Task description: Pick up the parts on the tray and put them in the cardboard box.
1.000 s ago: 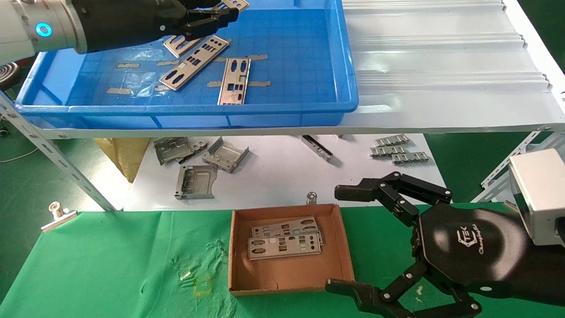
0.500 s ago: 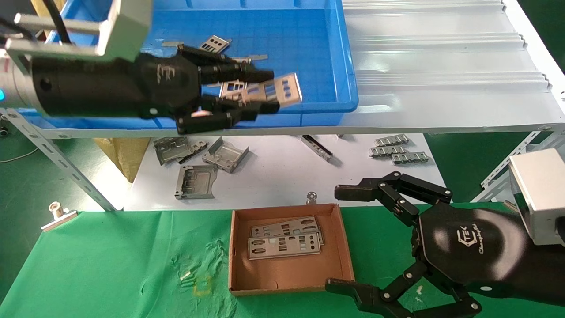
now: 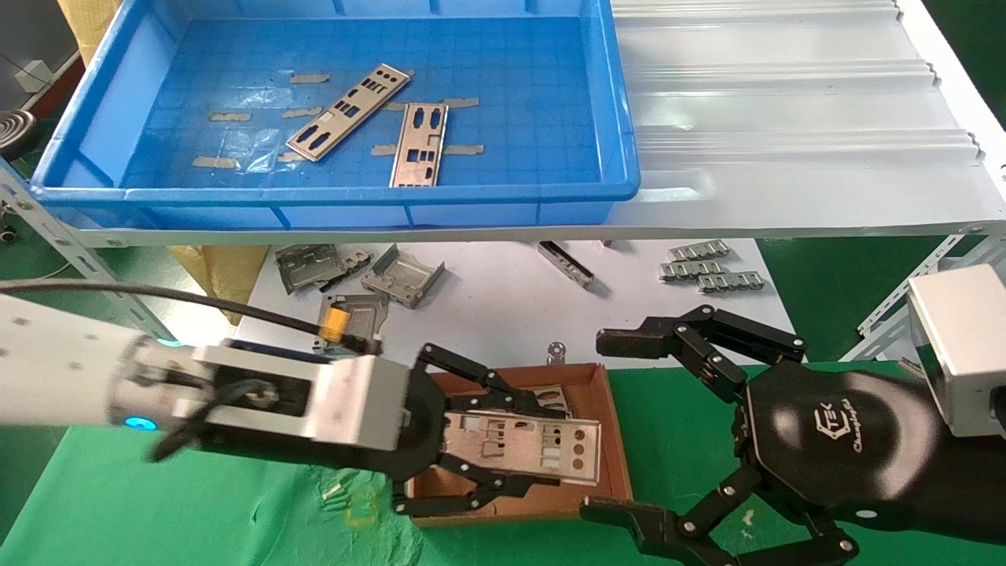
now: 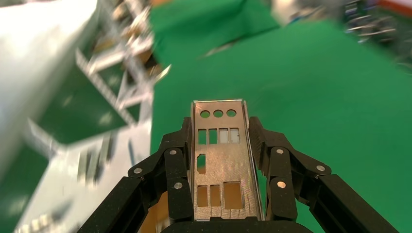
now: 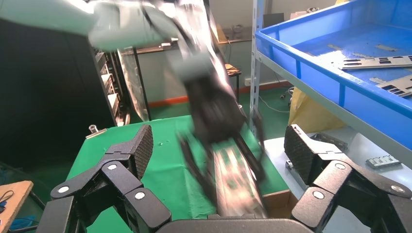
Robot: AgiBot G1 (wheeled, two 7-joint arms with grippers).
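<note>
Placement step: the left gripper (image 3: pixel 503 460) holds one punched silver plate (image 3: pixel 523 450) clamped by its long edges, flat, over the cardboard box (image 3: pixel 617 464). Plates already in the box (image 3: pixel 550 397) lie beneath it. Lower until the plate sits just above that stack, keep it level and inside the walls, then release. Two plates (image 3: pixel 350 112) remain in the blue tray (image 3: pixel 621 126). The right gripper (image 3: pixel 629 428) rests wide open and empty, just beside the box.

The tray (image 3: pixel 621 102) is bright blue with a grid-patterned floor. The parts (image 3: pixel 350 112) are silver, punched with dark rectangular cutouts. The cardboard box (image 3: pixel 613 440) is brown, on a green cloth (image 3: pixel 196 503).
</note>
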